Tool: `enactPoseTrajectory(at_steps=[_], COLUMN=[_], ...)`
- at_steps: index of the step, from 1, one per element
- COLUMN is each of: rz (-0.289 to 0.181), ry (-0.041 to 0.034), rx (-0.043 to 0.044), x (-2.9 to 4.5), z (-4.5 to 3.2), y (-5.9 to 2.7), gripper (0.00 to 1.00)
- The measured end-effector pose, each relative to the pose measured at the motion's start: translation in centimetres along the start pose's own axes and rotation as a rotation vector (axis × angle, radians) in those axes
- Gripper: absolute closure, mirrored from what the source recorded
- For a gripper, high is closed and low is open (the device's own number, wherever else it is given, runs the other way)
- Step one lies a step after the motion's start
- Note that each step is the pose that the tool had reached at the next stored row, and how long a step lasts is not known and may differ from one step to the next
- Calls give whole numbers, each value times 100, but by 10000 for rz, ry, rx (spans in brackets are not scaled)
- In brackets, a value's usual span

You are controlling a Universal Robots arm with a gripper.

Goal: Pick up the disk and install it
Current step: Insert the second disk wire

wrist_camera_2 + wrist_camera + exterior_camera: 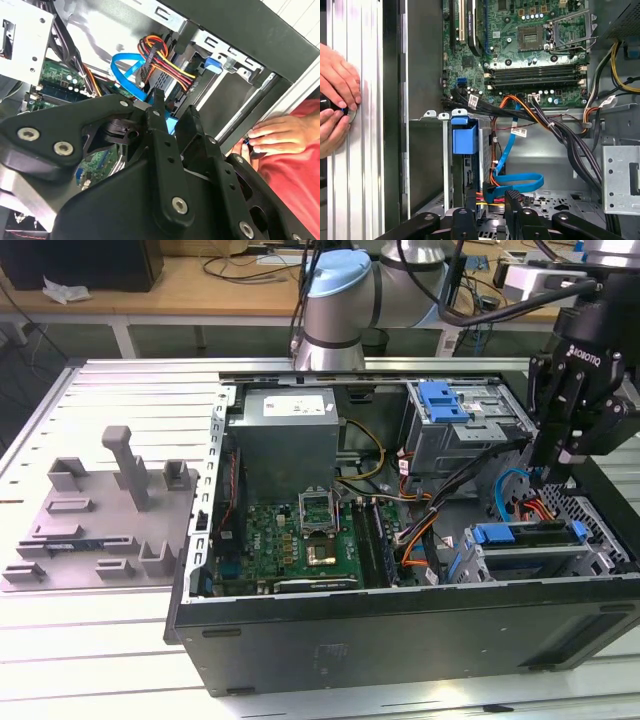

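Entry: pincer over the drive corner of the open black tower computer case (400, 630), which lies on its side on the slatted aluminium worktop (110, 640).

The black two-fingered pincer (565, 468) hangs just above the case's drive corner. In the first wrist view I see a narrow gap between its fingers (512, 205) with only cables showing through, so I log it as slightly parted and empty.

The disk (520, 536), a flat silver hard drive in a blue plastic carrier with rails, sits inside the case in the lower grey metal bay. It lies below the pincer and a little towards the case's middle. I judge its long axis parallel to the case's long side wall. Its blue end tab (465, 135) stands up at the bay mouth.

Room is tight. A bright blue flat data cable (520, 181) loops right under the pincer, and a red, yellow and black power bundle (167, 60) crosses beside it (snag risk, in my judgement).

Outside the case, a person's two hands hold a small dark object, near the wall by the bay.
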State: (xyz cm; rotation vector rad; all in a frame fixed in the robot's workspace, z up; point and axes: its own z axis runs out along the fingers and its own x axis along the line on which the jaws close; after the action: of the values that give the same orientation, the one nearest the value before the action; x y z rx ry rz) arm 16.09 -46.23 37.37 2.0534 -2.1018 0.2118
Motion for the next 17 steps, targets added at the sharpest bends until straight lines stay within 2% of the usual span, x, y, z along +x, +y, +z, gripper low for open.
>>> enactPoseTrajectory(at_steps=[2, 6, 11, 12, 17], rz=[2, 6, 15, 16, 21], ry=[20, 133, 319, 388, 518], rx=[1, 3, 6, 7, 10], x=[-1, -6, -24, -39, -93], z=[4, 12, 15, 15, 18], y=[1, 2, 4, 6, 19], gripper=[64, 64, 64, 64, 64])
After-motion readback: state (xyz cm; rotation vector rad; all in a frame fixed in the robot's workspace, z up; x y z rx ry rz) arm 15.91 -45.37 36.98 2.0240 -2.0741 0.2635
